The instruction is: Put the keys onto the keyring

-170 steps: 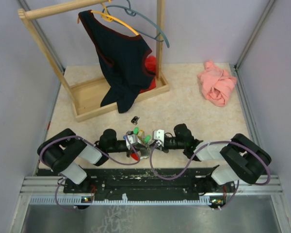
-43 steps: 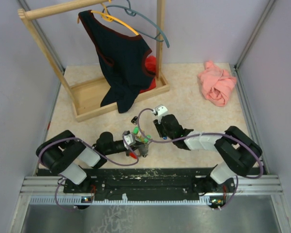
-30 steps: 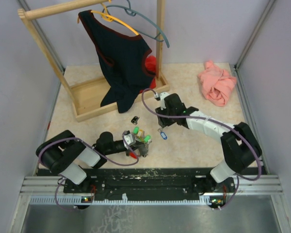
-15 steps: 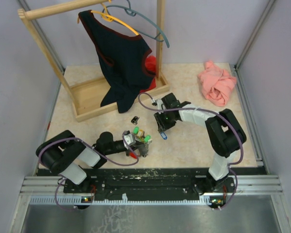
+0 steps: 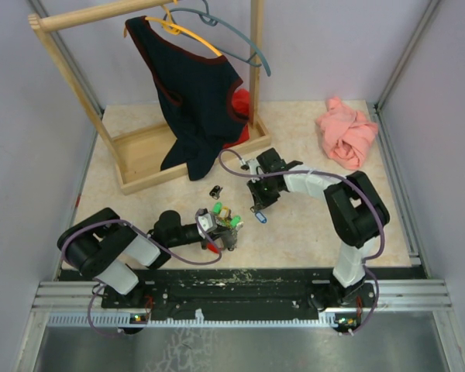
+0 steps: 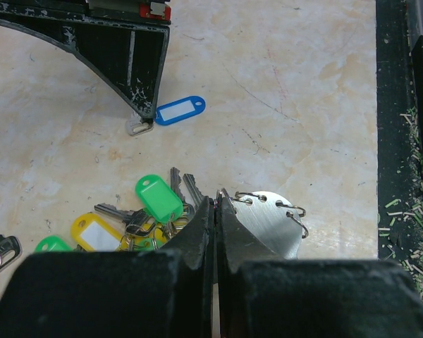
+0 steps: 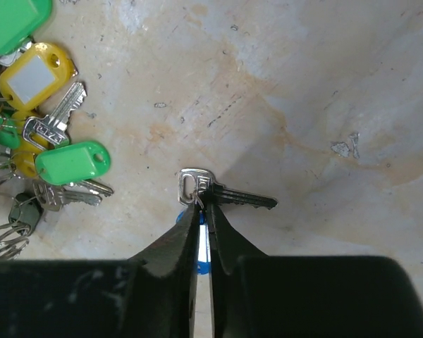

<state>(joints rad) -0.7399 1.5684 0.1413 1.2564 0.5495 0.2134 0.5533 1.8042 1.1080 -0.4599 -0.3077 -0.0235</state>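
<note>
Clamping a key are the right fingers; left fingers together beside keyring

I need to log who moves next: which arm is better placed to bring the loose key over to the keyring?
Right. The right gripper is pinched on the loose key; the left gripper is shut on the keyring, steadying it.

Your top camera looks down from high above the blue tag; both wrist cameras face down close beside it, sharing it.
</note>
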